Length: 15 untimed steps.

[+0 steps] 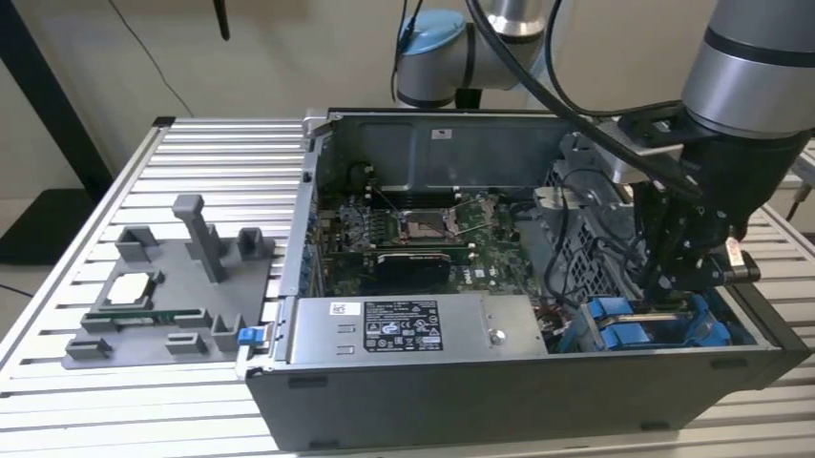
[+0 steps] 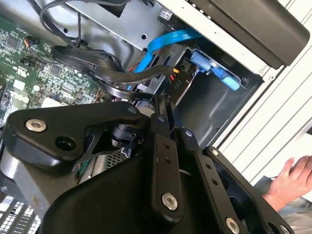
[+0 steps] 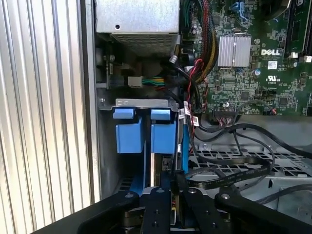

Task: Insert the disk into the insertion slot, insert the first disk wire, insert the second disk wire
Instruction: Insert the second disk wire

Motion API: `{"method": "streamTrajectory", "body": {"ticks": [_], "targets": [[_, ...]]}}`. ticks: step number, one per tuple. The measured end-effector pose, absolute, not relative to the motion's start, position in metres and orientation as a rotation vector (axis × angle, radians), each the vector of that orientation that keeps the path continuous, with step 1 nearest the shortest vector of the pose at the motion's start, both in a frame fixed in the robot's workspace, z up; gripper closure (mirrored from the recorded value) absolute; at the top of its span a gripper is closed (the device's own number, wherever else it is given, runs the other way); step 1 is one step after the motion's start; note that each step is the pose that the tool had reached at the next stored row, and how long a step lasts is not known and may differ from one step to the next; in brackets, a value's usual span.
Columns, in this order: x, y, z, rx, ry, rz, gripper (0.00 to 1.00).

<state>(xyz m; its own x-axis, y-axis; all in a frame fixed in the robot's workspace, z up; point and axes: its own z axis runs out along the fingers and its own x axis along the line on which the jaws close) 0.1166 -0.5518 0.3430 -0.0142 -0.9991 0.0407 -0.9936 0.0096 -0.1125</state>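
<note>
The black gripper (image 3: 168, 195) hangs over the blue drive carriers (image 3: 144, 134) in the computer case (image 1: 510, 401); I cannot tell how it stands. Its tips are visible in the wrist views. The case sits on a ribbed aluminium table (image 1: 76, 305), with a person's hand (image 2: 287, 183) beside it.

— Where does the computer case (image 1: 510, 382) sit?
— On the slatted table (image 1: 76, 382). Everything else is placed from the case.
— Inside it?
— The motherboard (image 1: 421, 229) lies on the case floor; the power-supply box (image 1: 407, 329) lies along the case's near wall. The drive bay (image 1: 656, 324) sits in the case's corner on the exterior view's right, beside that box.
— And the gripper (image 1: 675, 277)?
— It hangs over that corner, just above the bay.
— Outside the case?
— A parts fixture (image 1: 166, 296) rests on the table to the exterior view's left of the case.
</note>
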Motion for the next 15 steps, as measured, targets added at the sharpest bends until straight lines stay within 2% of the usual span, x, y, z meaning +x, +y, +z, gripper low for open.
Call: {"method": "streamTrajectory", "body": {"ticks": [15], "targets": [[0.1177, -0.5518, 0.3351, -2.17, 2.197, -0.17, 1.0]]}}
